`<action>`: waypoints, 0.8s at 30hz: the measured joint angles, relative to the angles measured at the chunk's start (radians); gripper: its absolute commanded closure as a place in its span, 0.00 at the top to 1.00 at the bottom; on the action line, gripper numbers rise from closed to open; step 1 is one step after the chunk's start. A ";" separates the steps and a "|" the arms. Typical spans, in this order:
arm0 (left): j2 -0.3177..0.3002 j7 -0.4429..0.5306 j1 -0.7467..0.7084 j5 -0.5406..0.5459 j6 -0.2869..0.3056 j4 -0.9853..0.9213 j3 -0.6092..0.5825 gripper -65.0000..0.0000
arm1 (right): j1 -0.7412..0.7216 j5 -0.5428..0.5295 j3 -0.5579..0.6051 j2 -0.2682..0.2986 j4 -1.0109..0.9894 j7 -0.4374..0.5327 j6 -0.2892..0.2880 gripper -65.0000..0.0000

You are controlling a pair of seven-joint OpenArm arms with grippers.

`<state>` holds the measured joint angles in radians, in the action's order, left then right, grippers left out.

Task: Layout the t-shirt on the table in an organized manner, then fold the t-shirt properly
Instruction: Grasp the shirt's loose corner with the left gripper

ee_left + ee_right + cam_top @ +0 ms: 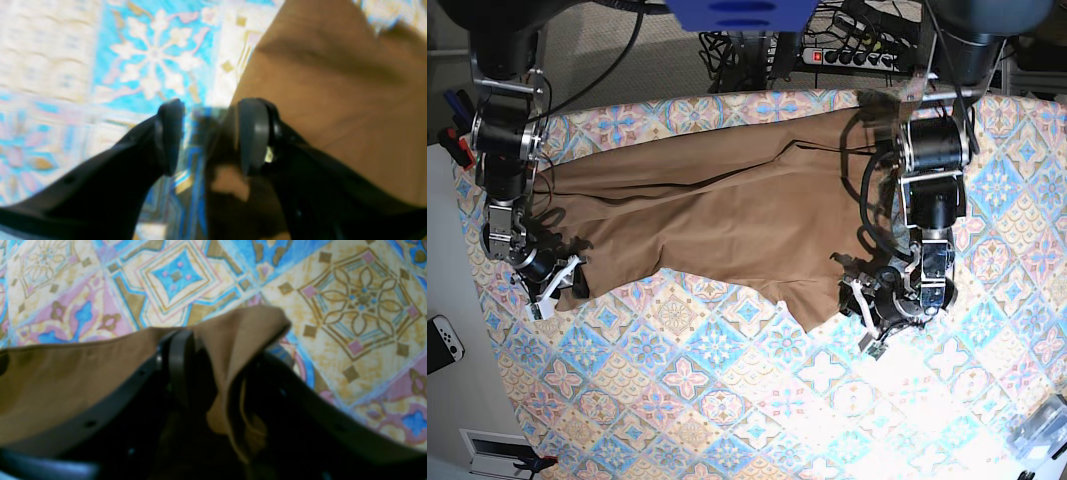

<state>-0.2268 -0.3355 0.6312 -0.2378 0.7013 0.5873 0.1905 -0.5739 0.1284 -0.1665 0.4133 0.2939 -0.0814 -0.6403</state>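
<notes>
The tan-brown t-shirt (727,210) lies spread across the far half of the patterned table (727,400), wrinkled, with a point of cloth hanging toward the near side. My left gripper (864,318) sits at that near right corner. In the left wrist view it (210,133) is open and straddles the shirt's edge (333,83); table (150,50) shows between the fingers. My right gripper (554,285) is at the shirt's near left corner. In the right wrist view it (222,370) is open, with a raised fold of shirt (240,340) standing between the fingers.
A power strip (857,55) and cables lie beyond the table's far edge. A white controller (442,340) rests off the table to the left. A clear plastic item (1042,430) sits at the near right corner. Both arm columns stand over the shirt's ends.
</notes>
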 measured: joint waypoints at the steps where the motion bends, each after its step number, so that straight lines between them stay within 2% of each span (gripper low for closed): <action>1: -0.004 0.022 0.014 0.000 -0.001 -0.045 0.001 0.40 | 0.000 -0.001 0.000 0.000 0.000 -0.004 0.000 0.33; 4: -0.002 0.029 0.058 -0.002 -0.010 -0.119 0.000 0.40 | 0.000 -0.001 -0.001 0.000 0.000 -0.005 0.000 0.33; 9: 0.041 0.044 0.057 0.003 -0.008 -0.131 0.000 0.38 | 0.000 -0.001 -0.001 0.000 0.000 -0.006 -0.003 0.33; 12: 0.051 0.045 0.056 0.002 -0.008 -0.131 0.000 0.21 | 0.000 -0.001 0.001 0.000 0.000 -0.006 -0.002 0.33; 14: 0.049 0.043 0.056 -0.001 -0.006 -0.131 0.000 0.02 | 0.000 0.000 0.001 0.000 0.000 -0.006 -0.003 0.33; 17: 0.047 0.043 0.055 -0.002 -0.008 -0.132 0.000 0.00 | 0.000 0.000 0.001 0.000 0.000 -0.006 -0.003 0.32; 19: 0.047 0.043 0.055 -0.002 -0.008 -0.132 0.000 0.00 | 0.000 0.000 0.001 0.000 0.000 -0.006 0.000 0.23; 22: 0.047 0.043 0.055 -0.002 -0.008 -0.132 0.000 0.00 | -0.001 0.000 0.000 0.003 0.000 -0.010 0.013 0.00; 24: 0.047 0.043 0.055 -0.002 -0.008 -0.132 0.005 0.00 | 0.000 -0.001 -0.002 0.005 0.000 -0.013 0.008 0.00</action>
<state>-0.1802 -0.2924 0.6865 -0.2394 0.6933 0.4553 0.1959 -0.5735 0.1276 -0.1688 0.4187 0.2939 -0.0948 -0.6319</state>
